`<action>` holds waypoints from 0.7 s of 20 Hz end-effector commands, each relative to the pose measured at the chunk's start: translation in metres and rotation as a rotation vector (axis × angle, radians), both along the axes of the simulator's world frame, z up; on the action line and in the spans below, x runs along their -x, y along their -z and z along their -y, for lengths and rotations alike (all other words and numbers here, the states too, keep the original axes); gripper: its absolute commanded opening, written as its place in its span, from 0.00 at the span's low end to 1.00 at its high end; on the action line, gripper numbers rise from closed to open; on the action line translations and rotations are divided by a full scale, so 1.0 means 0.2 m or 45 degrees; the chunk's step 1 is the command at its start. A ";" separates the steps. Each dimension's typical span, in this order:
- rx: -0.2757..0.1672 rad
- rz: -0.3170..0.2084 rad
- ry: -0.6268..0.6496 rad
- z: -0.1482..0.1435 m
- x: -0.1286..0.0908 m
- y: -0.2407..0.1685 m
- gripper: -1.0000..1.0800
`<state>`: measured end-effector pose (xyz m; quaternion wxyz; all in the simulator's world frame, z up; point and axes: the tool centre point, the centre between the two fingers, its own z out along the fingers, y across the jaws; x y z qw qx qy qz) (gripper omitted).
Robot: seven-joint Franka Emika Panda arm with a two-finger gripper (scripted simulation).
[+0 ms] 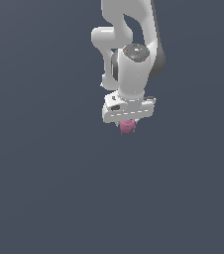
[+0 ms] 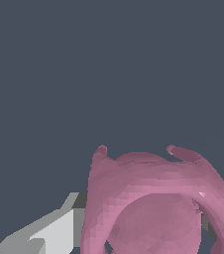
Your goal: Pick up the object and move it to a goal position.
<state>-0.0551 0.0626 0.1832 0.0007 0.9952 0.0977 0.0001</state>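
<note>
Two simulator renders share a flat, dark slate-blue background with no visible edges or markings.

In the exterior view, the left half holds mostly that plain ground point(image 1: 44, 173). Just right of centre, the white arm point(image 1: 134, 34) enters from the twelve o'clock edge and bends down to a rounded wrist housing capped by a grey disc with tiny coloured dots. Below the housing sits the broad white gripper point(image 1: 127, 123), pointing toward six o'clock. Directly at its six o'clock, touching its underside, is the object point(image 1: 128, 126): a small, matte, pink-magenta lump, clearly narrower than the gripper body. The fingers are mostly hidden behind the body and the lump. Whether the object rests on the surface or hangs above it cannot be told, since no shadow or contact line is visible. The right part of the exterior view is bare background again.

In the wrist view, one pale grey-white finger point(image 2: 54, 230) shows at about seven o'clock, its inner face touching the object. The object point(image 2: 153, 198) fills the frame from six to four o'clock: a lumpy pink mass with two small nubs on top and a curved band arching over a rounded bulge, forming a loop-like shape. A sliver of the second finger point(image 2: 204, 223) peeks out against its far side. The fingers are closed in around the object, gripping it between them.
</note>
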 end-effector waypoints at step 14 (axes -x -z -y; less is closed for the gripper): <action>0.001 0.000 -0.001 -0.38 0.04 -0.82 0.00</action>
